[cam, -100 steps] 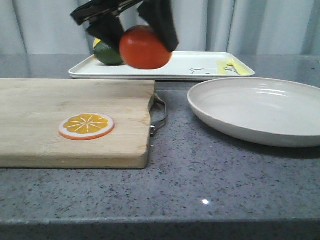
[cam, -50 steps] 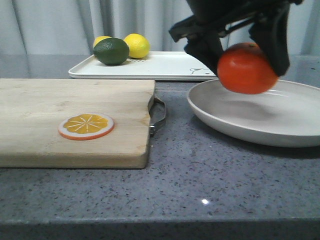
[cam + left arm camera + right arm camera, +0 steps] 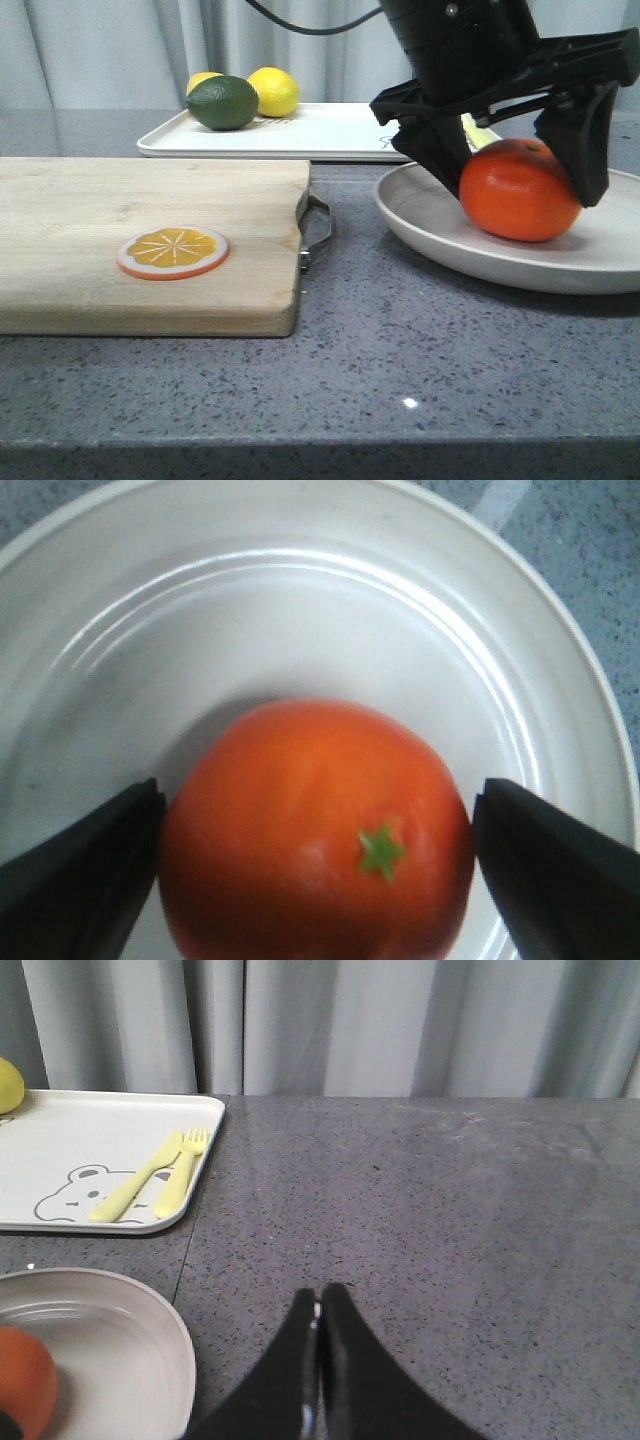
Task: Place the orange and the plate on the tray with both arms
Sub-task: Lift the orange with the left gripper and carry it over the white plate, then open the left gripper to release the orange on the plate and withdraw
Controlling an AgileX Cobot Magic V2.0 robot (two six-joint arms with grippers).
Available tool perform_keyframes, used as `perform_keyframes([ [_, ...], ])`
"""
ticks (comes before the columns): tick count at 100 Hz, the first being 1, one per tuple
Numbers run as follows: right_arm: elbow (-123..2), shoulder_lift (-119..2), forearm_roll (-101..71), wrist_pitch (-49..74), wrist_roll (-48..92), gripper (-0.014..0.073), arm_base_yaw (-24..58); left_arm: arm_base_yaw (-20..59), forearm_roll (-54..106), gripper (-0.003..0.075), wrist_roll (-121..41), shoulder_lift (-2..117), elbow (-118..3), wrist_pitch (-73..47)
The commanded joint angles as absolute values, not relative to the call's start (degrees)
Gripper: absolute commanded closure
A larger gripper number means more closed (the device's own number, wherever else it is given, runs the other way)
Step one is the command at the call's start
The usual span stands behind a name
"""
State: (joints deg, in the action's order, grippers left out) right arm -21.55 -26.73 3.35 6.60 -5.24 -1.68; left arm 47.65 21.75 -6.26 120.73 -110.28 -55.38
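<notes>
The orange [image 3: 518, 192] rests in the off-white plate [image 3: 430, 215] on the right of the counter. My left gripper [image 3: 520, 185] reaches down over it, its black fingers [image 3: 440, 150] opening on both sides of the fruit. In the left wrist view the orange [image 3: 315, 830] with its green stem star fills the space between the fingers, and the plate [image 3: 300, 610] lies under it. The white tray [image 3: 330, 130] lies behind the plate. My right gripper [image 3: 320, 1295] is shut on nothing over bare counter beside the plate [image 3: 130, 1360]; it does not show in the front view.
A wooden cutting board [image 3: 150, 240] with a metal handle [image 3: 318, 230] lies at the left, an orange slice disc [image 3: 172, 252] on it. On the tray's far end sit a lime [image 3: 222, 103] and lemons [image 3: 273, 90]; a yellow fork and spoon [image 3: 160, 1175] lie by the bear drawing.
My left gripper carried the orange from above the tray's left end to the right and down; the fruit now sits in the plate.
</notes>
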Motion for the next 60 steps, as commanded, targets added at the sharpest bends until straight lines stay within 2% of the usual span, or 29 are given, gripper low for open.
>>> perform_keyframes([
  [1,-23.34,-27.41,3.39,2.27,-5.37,0.0650,-1.59,47.92,23.60,0.0089,-6.65,117.16,-112.16,-52.84],
  [25,-23.34,-27.41,3.39,2.69,-5.37,0.0650,-1.59,47.68,23.48,0.0089,-6.65,117.16,-113.81,-54.03],
  [44,-23.34,-27.41,3.39,3.21,-5.37,0.0650,-1.52,46.80,23.48,0.0097,-5.67,117.16,-119.66,-60.35],
  [54,-23.34,-27.41,3.39,3.21,-5.37,0.0650,-1.52,46.46,23.34,0.0138,-5.67,116.79,-120.53,-61.42],
  [60,-23.34,-27.41,3.39,3.21,-5.37,0.0650,-1.52,46.20,23.20,0.0207,-5.58,116.40,-120.53,-62.08],
])
